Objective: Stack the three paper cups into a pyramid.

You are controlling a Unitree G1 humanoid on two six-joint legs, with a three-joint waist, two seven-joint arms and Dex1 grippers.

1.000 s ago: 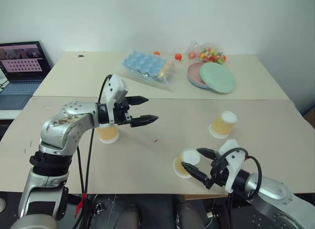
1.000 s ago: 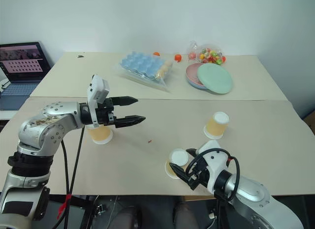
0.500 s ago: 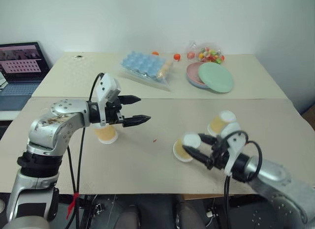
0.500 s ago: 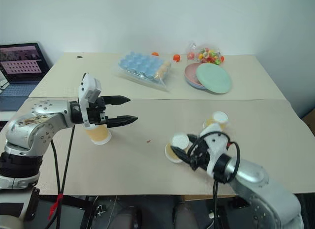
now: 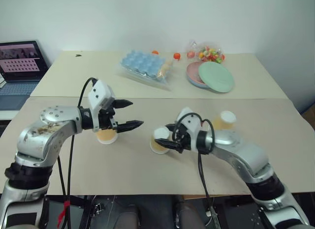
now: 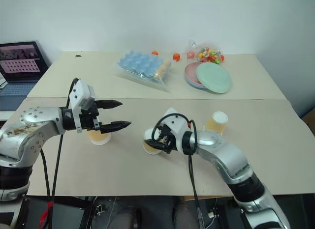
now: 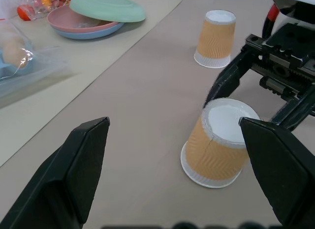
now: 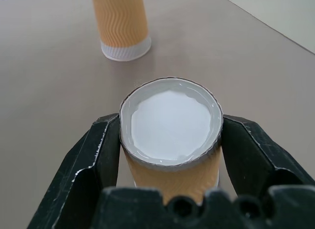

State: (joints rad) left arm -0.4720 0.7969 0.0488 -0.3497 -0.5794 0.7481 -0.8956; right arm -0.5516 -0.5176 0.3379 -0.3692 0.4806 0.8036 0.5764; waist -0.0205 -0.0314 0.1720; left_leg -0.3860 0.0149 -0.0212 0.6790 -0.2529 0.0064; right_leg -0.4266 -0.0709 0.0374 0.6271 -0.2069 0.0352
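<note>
Three yellow-orange paper cups stand upside down on the beige table. My right gripper is shut on the middle cup, its fingers clamping the wall just under the white base. This cup leans slightly at table level. A second cup stands to its left, partly hidden under my left gripper, which hovers open with nothing between its fingers. The third cup stands alone at the right, behind my right forearm.
A pink plate with a green plate on it, a blue egg tray in plastic wrap and a bag of coloured sweets lie at the back of the table. A laptop sits far left.
My right gripper has carried its cup from the front right edge leftward and away from me, to the table's middle near the left cup. My left gripper has drawn slightly left.
</note>
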